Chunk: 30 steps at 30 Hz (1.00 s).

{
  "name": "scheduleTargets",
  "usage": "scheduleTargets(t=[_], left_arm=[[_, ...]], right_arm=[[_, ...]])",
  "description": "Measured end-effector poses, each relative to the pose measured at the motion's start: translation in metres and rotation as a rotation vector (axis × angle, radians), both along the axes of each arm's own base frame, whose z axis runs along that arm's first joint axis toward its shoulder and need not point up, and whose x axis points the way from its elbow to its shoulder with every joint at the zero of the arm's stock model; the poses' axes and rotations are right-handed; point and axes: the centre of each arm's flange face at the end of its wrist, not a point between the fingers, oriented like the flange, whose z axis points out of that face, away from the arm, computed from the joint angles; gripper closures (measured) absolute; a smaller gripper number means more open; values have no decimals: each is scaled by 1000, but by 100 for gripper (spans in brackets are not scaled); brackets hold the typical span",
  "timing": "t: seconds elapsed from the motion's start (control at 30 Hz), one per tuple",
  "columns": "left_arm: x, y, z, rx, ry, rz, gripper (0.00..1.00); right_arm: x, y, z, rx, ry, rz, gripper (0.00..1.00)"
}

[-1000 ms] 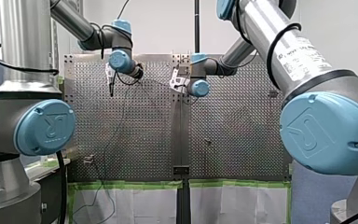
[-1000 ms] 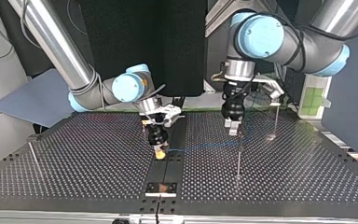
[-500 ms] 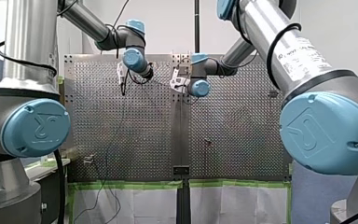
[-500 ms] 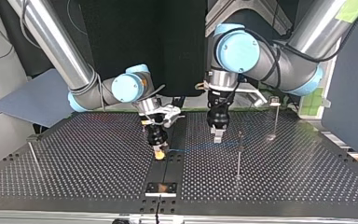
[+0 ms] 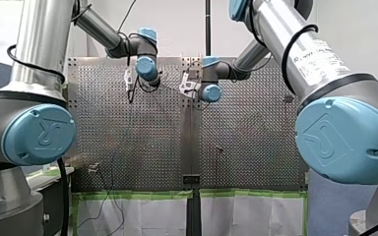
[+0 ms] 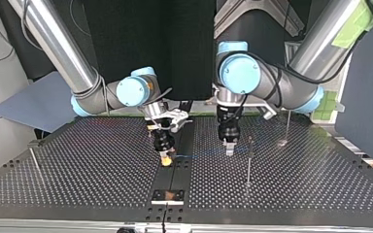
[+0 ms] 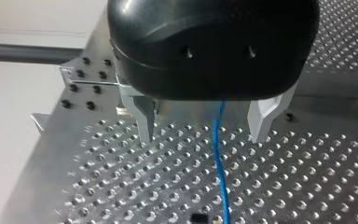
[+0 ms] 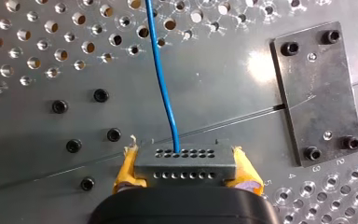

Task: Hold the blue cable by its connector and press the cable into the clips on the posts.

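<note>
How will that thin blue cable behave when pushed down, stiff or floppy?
Probably floppy: the blue cable is very thin and curves gently away from the connector clamped in my right tool. Likely light too. It may slip sideways, since it runs loose between the open fingers of my left tool.

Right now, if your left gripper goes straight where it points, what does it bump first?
Likely the table: my left gripper points down at it, its open fingers either side of the cable. The cable might meet the palm first; I can't judge its height.
</note>
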Motion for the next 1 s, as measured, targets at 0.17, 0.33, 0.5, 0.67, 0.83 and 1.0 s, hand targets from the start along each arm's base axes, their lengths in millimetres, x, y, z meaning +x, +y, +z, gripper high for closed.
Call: scheduleTargets(t=[0.17,0.33,0.5,0.67,0.83,1.0], left_arm=[[6,0,2,-4,-6,4,0],[14,-1,4,-7,-11,8,0],[30,-7,-4,-4,0,10,0],[42,-6,-4,-8,-9,26,0],[45,-4,-2,-9,-17,36,0],[46,-4,-2,0,-21,37,0]], right_arm=[[0,0,0,-1,1,0,100],[1,1,0,-2,1,1,100],[2,3,0,-2,2,5,100],[3,3,0,-3,3,6,100],[3,3,0,-3,3,6,100],[2,2,0,-3,3,4,100]])
